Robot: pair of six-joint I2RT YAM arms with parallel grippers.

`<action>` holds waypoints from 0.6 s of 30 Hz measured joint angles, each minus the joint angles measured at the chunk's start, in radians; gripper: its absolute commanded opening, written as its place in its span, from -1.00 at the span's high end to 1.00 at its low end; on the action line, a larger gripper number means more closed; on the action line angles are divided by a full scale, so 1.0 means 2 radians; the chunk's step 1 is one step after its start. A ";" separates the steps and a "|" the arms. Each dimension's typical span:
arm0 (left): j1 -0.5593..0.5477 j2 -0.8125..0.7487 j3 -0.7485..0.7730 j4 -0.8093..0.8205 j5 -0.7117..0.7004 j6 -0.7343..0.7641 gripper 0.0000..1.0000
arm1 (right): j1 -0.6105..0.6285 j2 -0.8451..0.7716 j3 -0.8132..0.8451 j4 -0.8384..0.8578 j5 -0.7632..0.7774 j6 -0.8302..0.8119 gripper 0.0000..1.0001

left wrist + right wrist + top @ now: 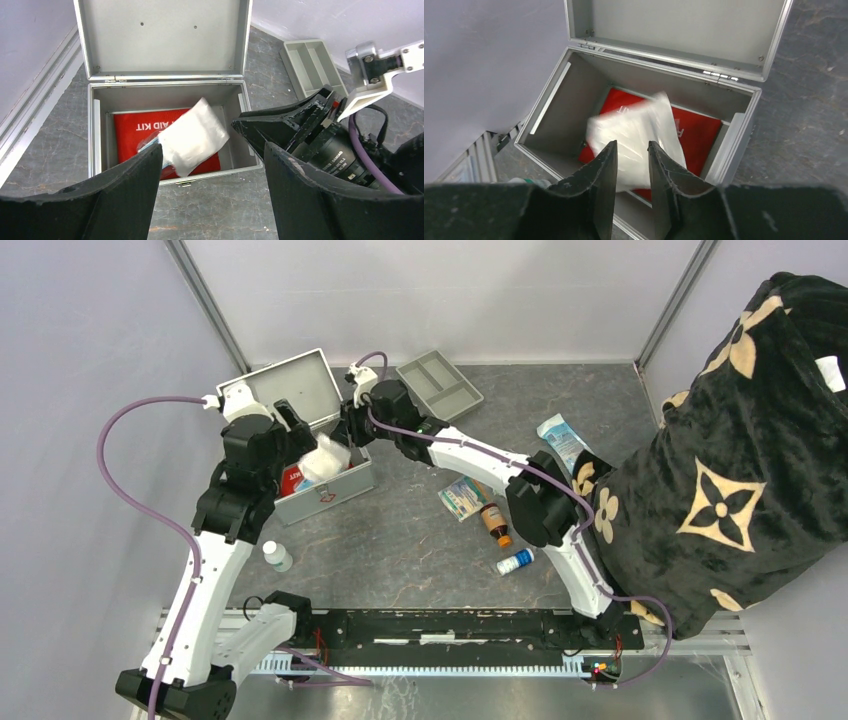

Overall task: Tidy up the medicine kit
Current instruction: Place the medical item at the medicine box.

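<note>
Caught from overhead: a white bottle (277, 556) near the left arm, a brown bottle (494, 522), a small blue-and-white bottle (515, 562), a pale packet (563, 440) and a printed sachet (462, 498) loose on the dark table (400, 540), plus a black patterned cloth (740, 470) at the right. Caught overhead and from the left wrist, not from the right wrist: a shallow grey divided tray (440, 385) just beyond the case. Showed the medicine kit (330, 492) at the far left of the table as a boxy silver-grey metal case, lid tipped back on its hinges. Revealed inside, from the wrists, a red pouch (135, 132) flat on the bottom and a white packet (192, 137) tilted across it, blurred in the right wrist view. Found the left gripper (212, 150) spread wide above the kit's front edge, gripping nothing. Found the right gripper (631, 147) parted only narrowly over the open case, white packet below the fingertips, pinching nothing.
</note>
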 measured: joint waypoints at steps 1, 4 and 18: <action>0.000 0.000 -0.001 0.000 0.000 0.000 -0.61 | -0.001 0.000 0.000 0.000 0.000 -0.007 0.23; 0.000 0.000 -0.003 0.000 0.000 0.000 -0.62 | -0.002 -0.010 -0.005 0.000 0.003 -0.035 0.19; -0.042 0.084 0.001 0.017 0.121 0.034 -0.49 | -0.147 -0.366 -0.362 -0.009 0.074 -0.070 0.03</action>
